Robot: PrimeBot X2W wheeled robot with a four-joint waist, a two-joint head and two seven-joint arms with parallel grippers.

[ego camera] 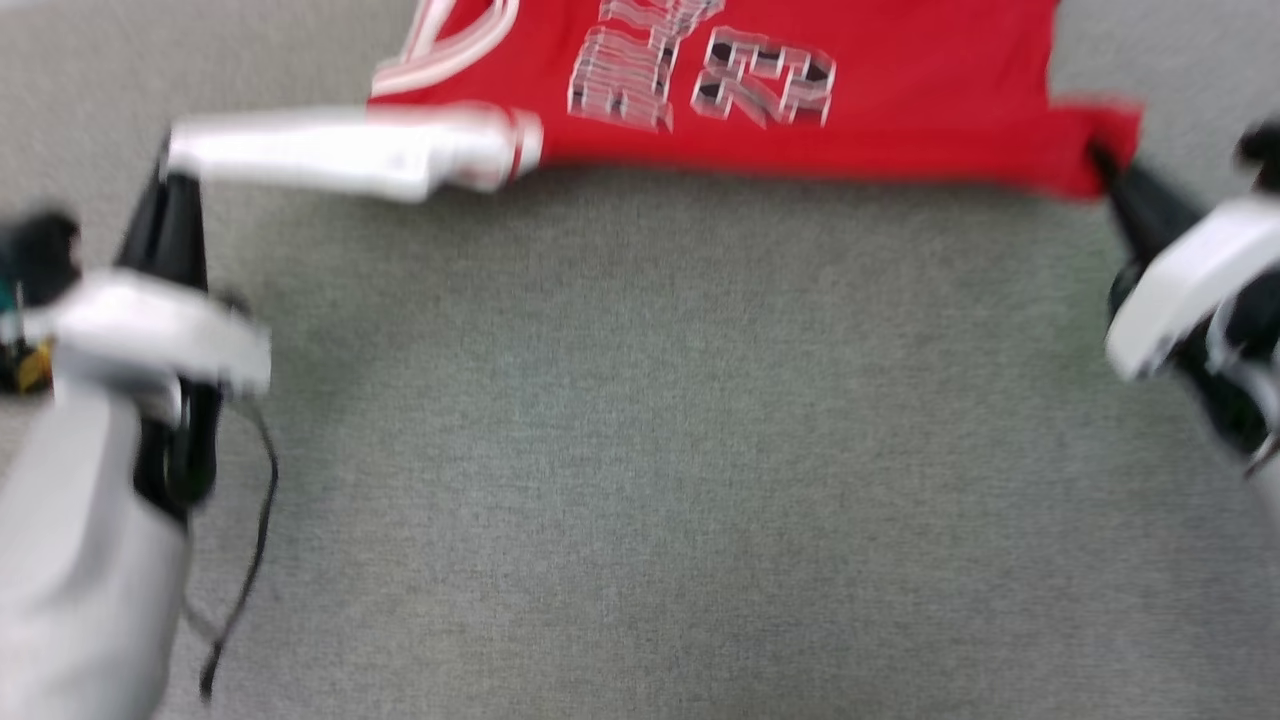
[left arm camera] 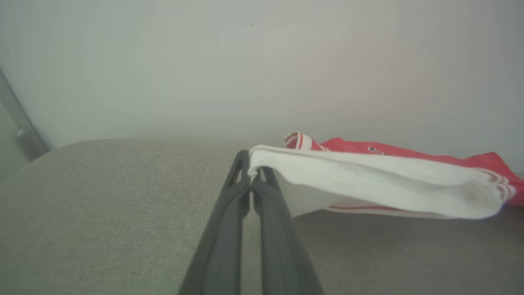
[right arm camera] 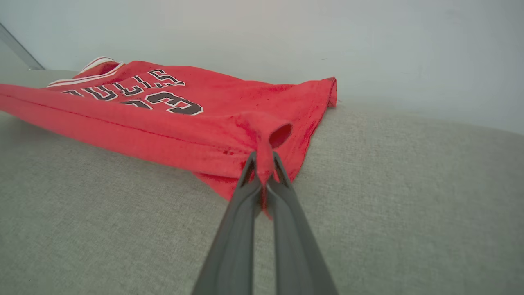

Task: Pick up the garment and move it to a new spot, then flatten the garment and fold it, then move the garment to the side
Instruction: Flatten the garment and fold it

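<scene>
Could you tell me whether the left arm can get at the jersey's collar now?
Probably not yet: the left gripper holds the white sleeve in shut fingers. The collar lies uncovered nearby, reachable once they let go.

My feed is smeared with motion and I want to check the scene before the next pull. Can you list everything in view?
shirt: one, red with black white-edged lettering, on the far part of the surface, held at two ends
sleeve: one, white, drawn out toward the robot's left
surface: one, grey woven fabric, under the shirt
wall: one, pale, behind the surface
cable: one, black, hanging beside the left arm
left gripper: one, dark, shut on the sleeve's end
right gripper: one, dark, shut on the shirt's red corner
left forearm: one, pale, lower left of the head view
</scene>
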